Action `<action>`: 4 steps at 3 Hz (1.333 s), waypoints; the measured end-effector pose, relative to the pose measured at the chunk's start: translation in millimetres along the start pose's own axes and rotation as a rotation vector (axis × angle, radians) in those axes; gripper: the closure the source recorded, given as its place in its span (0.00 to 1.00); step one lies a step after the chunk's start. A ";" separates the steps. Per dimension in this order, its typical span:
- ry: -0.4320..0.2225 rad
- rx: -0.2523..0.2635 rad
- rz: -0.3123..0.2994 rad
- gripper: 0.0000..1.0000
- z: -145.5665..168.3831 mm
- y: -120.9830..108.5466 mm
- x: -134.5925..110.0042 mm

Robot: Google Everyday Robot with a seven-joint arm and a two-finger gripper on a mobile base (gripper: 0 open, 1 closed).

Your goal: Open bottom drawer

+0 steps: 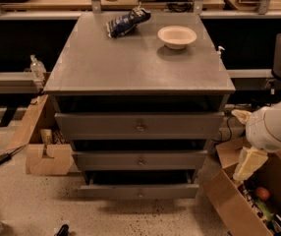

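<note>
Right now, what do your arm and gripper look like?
The arm is a smooth white rounded shell. The gripper, right of the drawer cabinet above a cardboard box, has pale cream tapered fingers, spread wide open. No cables or markings show on either.

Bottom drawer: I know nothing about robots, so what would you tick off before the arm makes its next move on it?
1. Bottom drawer in plain view: ok.
2. Its knob uncovered: ok.
3. Gripper lined up with the knob: not ok. It hangs to the right of the cabinet, above the cardboard box.
4. Drawer fully out: cannot tell. Its front stands slightly forward of the middle drawer.
5. Route from gripper to knob free: cannot tell. The box sits close to the cabinet's right corner.
6. Bowl and blue bag back from the cabinet top's front edge: ok.
</note>
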State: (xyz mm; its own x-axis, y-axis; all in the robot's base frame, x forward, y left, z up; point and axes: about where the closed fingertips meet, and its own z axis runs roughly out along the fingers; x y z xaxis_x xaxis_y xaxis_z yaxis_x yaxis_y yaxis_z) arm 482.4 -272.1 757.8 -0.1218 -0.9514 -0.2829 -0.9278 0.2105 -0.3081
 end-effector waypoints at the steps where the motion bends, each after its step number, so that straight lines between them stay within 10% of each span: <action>1: 0.022 0.018 0.003 0.00 44.4 0.1 26.6; 3: -0.007 0.019 0.008 0.00 71.3 9.8 22.5; 4: -0.046 -0.006 0.011 0.00 134.3 40.3 16.9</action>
State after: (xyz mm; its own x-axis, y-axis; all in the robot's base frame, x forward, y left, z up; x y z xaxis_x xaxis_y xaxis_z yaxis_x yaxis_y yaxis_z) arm 490.3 -249.5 618.7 -0.1154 -0.9377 -0.3279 -0.9288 0.2189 -0.2991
